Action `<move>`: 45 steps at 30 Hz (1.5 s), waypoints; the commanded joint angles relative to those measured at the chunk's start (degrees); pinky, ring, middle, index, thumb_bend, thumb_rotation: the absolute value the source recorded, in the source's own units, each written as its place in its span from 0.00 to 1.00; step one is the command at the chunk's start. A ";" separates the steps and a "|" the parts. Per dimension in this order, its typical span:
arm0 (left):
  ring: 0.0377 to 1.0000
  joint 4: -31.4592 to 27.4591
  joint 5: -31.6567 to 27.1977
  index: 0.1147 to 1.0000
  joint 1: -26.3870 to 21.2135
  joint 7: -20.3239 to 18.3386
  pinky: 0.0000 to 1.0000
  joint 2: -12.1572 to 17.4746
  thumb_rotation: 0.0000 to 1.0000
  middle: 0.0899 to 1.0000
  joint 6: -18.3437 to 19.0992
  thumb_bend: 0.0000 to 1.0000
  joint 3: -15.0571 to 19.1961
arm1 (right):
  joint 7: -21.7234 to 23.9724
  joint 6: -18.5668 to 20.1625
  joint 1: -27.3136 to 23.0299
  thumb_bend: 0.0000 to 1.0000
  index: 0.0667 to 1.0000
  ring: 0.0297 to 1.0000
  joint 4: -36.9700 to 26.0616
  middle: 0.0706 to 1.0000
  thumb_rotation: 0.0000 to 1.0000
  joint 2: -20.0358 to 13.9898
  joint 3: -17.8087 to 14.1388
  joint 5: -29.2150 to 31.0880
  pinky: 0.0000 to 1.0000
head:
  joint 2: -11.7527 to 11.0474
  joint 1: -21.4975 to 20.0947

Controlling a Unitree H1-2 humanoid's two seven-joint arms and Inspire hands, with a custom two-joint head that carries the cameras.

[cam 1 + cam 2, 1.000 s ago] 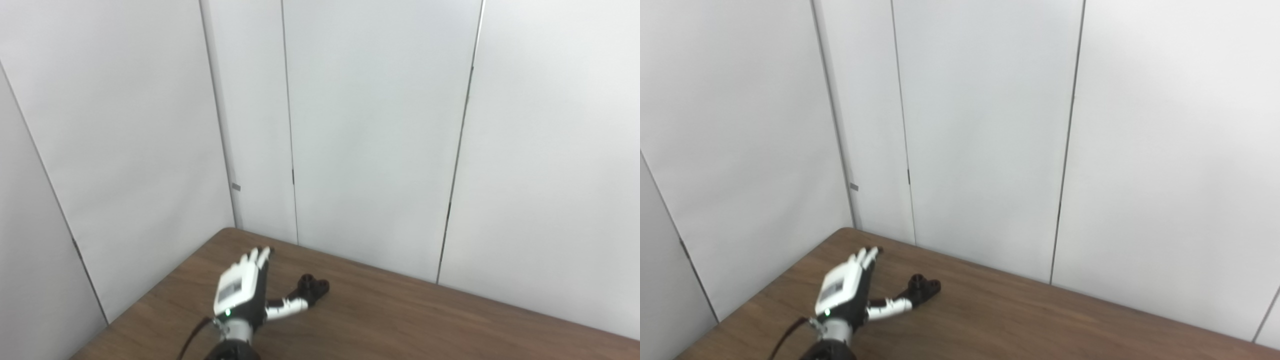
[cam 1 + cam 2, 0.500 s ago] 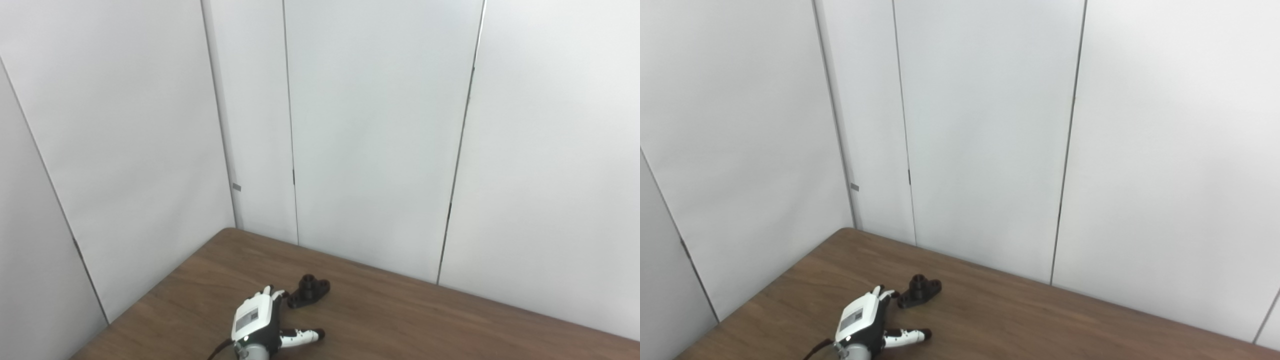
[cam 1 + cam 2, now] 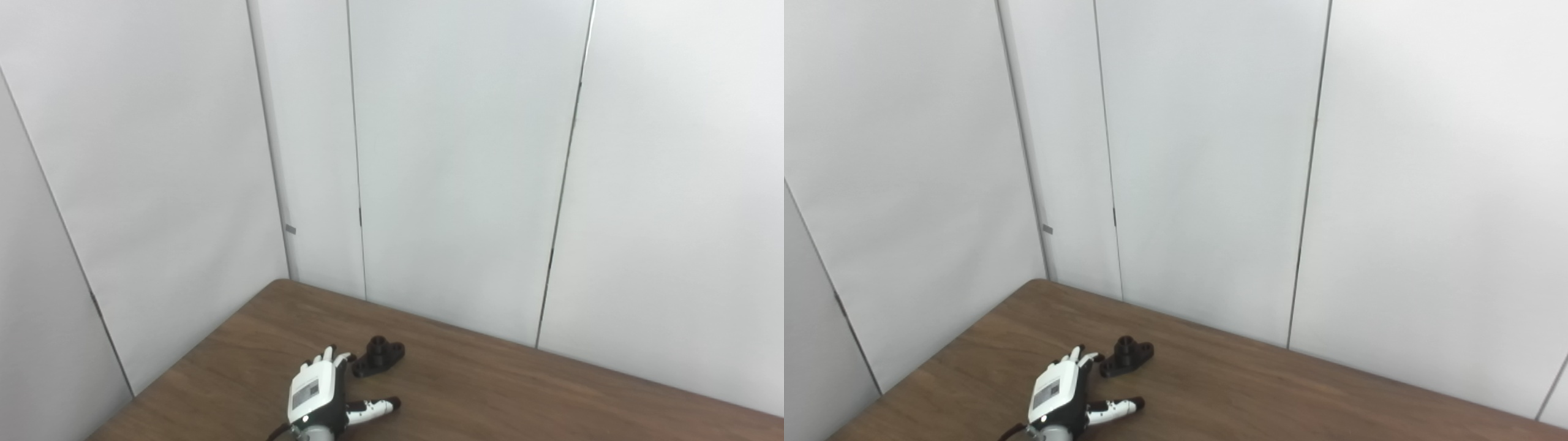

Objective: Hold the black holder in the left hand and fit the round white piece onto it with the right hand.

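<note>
The black holder [image 3: 378,356] lies on the brown table [image 3: 490,392] near its far left corner, a short post standing up from its flat lobed base. My left hand [image 3: 318,395] hovers just in front of it, open, fingers stretched toward the holder's near end and thumb spread out to the right. The fingertips [image 3: 1084,356] are close to the holder [image 3: 1127,357] but I cannot tell whether they touch it. No round white piece is in view. My right hand is out of the picture.
White wall panels [image 3: 459,153] stand close behind the table on the far and left sides. The table's left edge [image 3: 184,361] runs diagonally just left of my hand. Bare wood stretches to the right of the holder.
My left hand drew back toward me from beside the holder, then crept slightly forward. The holder has not turned on the table since a second ago.
</note>
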 commanded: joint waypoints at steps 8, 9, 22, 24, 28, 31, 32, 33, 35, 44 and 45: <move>0.97 2.92 -0.21 0.86 -3.09 2.74 1.00 3.03 0.49 0.99 0.36 0.92 -2.18 | 0.03 1.57 4.52 0.51 1.00 0.98 -1.01 1.00 0.82 -1.52 -0.74 -0.63 0.82 | 0.98 -0.57; 0.97 3.28 -0.38 0.86 -3.35 2.64 1.00 3.21 0.49 1.00 0.47 0.92 -2.34 | 0.02 1.48 4.67 0.51 1.00 0.98 -1.09 1.00 0.82 -1.56 -0.71 -0.75 0.81 | 1.06 -0.61; 0.98 5.87 -0.82 0.89 -5.68 1.08 1.00 5.28 0.48 1.00 3.75 0.92 -4.30 | -0.32 1.35 6.15 0.52 1.00 0.96 -2.70 1.00 0.82 -1.53 -0.64 -1.05 0.76 | 1.90 -1.62; 0.98 6.17 -0.89 0.89 -5.78 1.05 1.00 5.42 0.47 1.00 3.83 0.91 -4.34 | -0.10 1.16 6.40 0.52 1.00 0.96 -2.65 1.00 0.81 -1.64 -0.78 -0.68 0.76 | 2.08 -1.76; 0.97 6.87 -1.25 0.88 -6.04 1.75 1.00 5.40 0.46 1.00 3.57 0.90 -4.15 | 0.03 0.25 7.02 0.54 1.00 0.94 -2.42 1.00 0.81 -1.76 -0.91 -0.84 0.75 | 2.35 -2.27; 0.97 7.76 -2.05 0.87 -6.42 2.61 1.00 5.37 0.44 1.00 2.95 0.90 -3.91 | -0.03 0.38 7.49 0.55 1.00 0.94 -3.20 1.00 0.81 -1.86 -0.81 -0.95 0.73 | 2.54 -2.47; 0.97 8.02 -2.38 0.87 -6.56 2.81 1.00 5.34 0.43 1.00 2.78 0.90 -3.85 | -0.06 0.42 7.66 0.54 1.00 0.95 -3.38 1.00 0.81 -1.83 -0.84 -0.85 0.73 | 2.59 -2.55; 0.97 8.15 -2.66 0.87 -6.63 2.97 1.00 5.35 0.42 1.00 2.71 0.90 -3.86 | -0.09 0.43 7.78 0.55 1.00 0.94 -3.50 1.00 0.81 -1.81 -0.87 -0.77 0.73 | 2.56 -2.60; 0.97 8.92 -3.09 0.86 -6.96 3.55 1.00 5.36 0.41 1.00 2.32 0.90 -3.96 | -0.07 0.07 8.05 0.56 1.00 0.94 -3.48 1.00 0.81 -1.83 -0.84 -0.94 0.73 | 2.63 -2.78; 0.95 11.36 -4.30 0.84 -8.12 5.89 1.00 5.33 0.35 0.98 0.70 0.90 -4.19 | 0.24 -1.06 8.66 0.57 1.00 0.93 -3.38 1.00 0.81 -1.84 -0.69 -0.93 0.72 | 2.68 -3.35; 0.95 11.57 -4.43 0.82 -8.20 6.33 1.00 5.29 0.33 0.97 0.45 0.89 -4.21 | 0.39 -1.35 8.69 0.56 1.00 0.93 -3.28 1.00 0.81 -1.84 -0.70 -0.76 0.72 | 2.63 -3.55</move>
